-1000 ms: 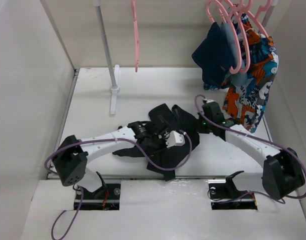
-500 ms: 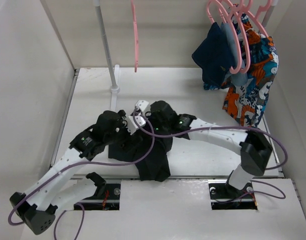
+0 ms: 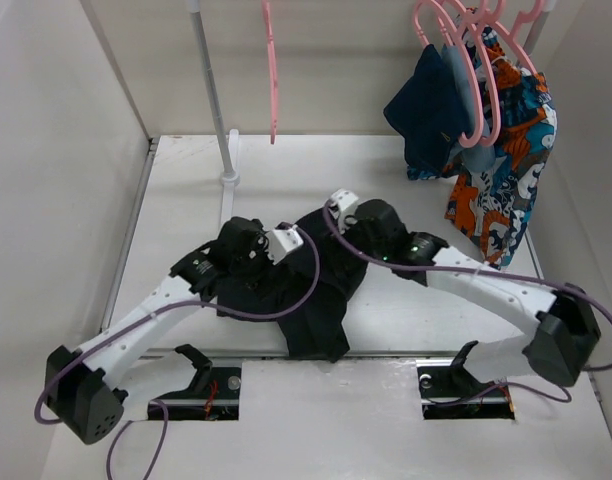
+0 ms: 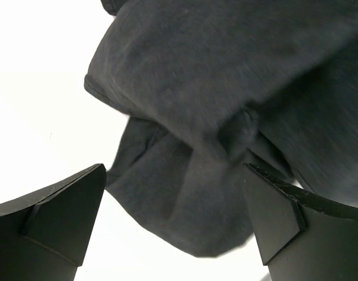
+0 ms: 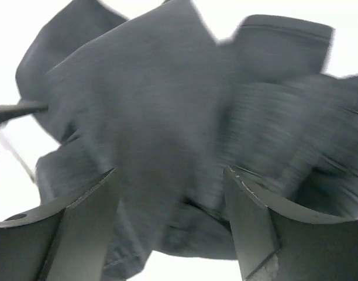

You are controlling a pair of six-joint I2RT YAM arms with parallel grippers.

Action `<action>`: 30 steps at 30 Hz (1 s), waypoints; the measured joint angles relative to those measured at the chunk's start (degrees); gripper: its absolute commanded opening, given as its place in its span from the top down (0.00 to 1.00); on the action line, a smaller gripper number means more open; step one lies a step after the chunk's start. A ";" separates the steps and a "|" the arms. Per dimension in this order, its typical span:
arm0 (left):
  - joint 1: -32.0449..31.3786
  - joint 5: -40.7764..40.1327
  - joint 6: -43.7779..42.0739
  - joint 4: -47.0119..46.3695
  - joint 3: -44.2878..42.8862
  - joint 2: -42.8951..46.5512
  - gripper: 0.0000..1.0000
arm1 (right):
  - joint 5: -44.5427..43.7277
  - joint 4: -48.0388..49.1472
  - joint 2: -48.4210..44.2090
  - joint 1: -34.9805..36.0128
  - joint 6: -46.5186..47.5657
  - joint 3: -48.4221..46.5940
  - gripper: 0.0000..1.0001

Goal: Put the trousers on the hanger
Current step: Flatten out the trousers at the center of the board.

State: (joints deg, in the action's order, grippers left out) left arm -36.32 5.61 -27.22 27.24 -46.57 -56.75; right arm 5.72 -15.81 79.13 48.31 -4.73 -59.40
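The black trousers lie in a crumpled heap on the white table, near its front middle. My left gripper hangs just above their left part. It is open, and dark cloth shows below the gap, untouched by either finger. From the right, my right gripper hovers over the heap's far side, also open, with blurred folds of the trousers under it. The single pink hanger hangs bare from the rail at the back, well behind both arms.
A white rail post stands on its foot at the back left. A bunch of pink hangers at the back right carries a navy garment and an orange-blue patterned cloth. White walls close in both sides.
Both grippers went from shut to open and let go of the trousers. The left arm swung back to the left. The right arm reached left over the heap, then drew back slightly.
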 measured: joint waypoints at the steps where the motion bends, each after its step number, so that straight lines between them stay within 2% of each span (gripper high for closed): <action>1: -0.17 -1.09 -0.09 -1.07 0.00 -1.60 0.00 | -0.90 -0.02 -1.95 -1.68 -1.75 0.74 0.24; 2: -0.59 -1.77 -0.24 -2.21 0.00 -3.19 0.00 | -1.51 0.24 -3.61 -3.63 -3.39 1.55 0.20; 4: -1.60 -2.97 -0.59 -4.42 -0.24 -6.69 0.00 | -2.43 0.72 -6.36 -6.97 -6.97 3.76 0.19; 5: -2.01 -3.32 -0.61 -4.81 -0.87 -8.61 0.00 | -2.97 0.83 -7.58 -9.03 -8.79 5.16 0.14; 8: -3.52 -4.00 -0.26 -5.46 -4.57 -14.88 0.03 | -4.31 0.70 -9.77 -14.64 -13.94 9.55 0.08; 9: -3.87 -4.37 0.13 -6.05 -5.79 -16.76 0.15 | -4.68 0.50 -9.94 -16.39 -15.37 10.64 0.00; 11: -4.28 -4.85 0.87 -7.74 -6.99 -19.37 0.32 | -5.25 0.42 -9.51 -18.51 -16.61 11.74 0.00; 12: -4.35 -5.20 1.25 -8.22 -6.99 -19.93 0.55 | -5.01 0.76 -8.70 -19.02 -16.52 11.74 0.00; 13: -4.33 -5.31 1.73 -8.44 -6.86 -20.28 0.72 | -4.55 1.01 -7.50 -19.06 -16.09 11.43 0.00; 14: -4.33 -5.40 1.64 -8.70 -6.45 -20.31 0.89 | -3.63 1.18 -5.42 -19.08 -15.37 10.43 0.00; 15: -4.31 -5.51 1.77 -8.76 -6.05 -20.15 1.00 | -2.23 1.66 -2.54 -19.02 -14.40 8.96 0.00; 18: -3.98 -6.32 1.51 -9.18 -4.28 -18.53 1.00 | 1.53 3.67 7.50 -18.97 -12.39 4.28 0.03; 20: -3.67 -7.17 1.55 -9.22 -3.13 -17.09 1.00 | 3.34 5.29 12.74 -19.10 -11.93 2.73 0.25; 21: -3.15 -7.45 1.44 -9.55 -2.29 -16.15 1.00 | 4.63 6.10 15.04 -19.50 -12.28 2.40 0.48; 22: -2.47 -8.22 1.25 -9.46 -1.36 -14.91 1.00 | 6.21 7.06 17.20 -20.09 -12.33 2.21 0.98; 26: 4.09 -13.18 -0.13 -8.92 1.77 -8.39 1.00 | 11.78 8.57 22.29 -22.88 -13.94 1.97 1.00; 30: 19.93 -18.56 -3.63 -9.92 2.54 -1.70 1.00 | 10.84 5.81 19.58 -23.28 -12.59 -1.01 1.00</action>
State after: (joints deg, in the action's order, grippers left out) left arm -16.38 -12.95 -30.85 17.32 -44.03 -58.46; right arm 16.56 -10.00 98.72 25.04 -17.32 -60.40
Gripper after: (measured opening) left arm 0.037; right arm 0.129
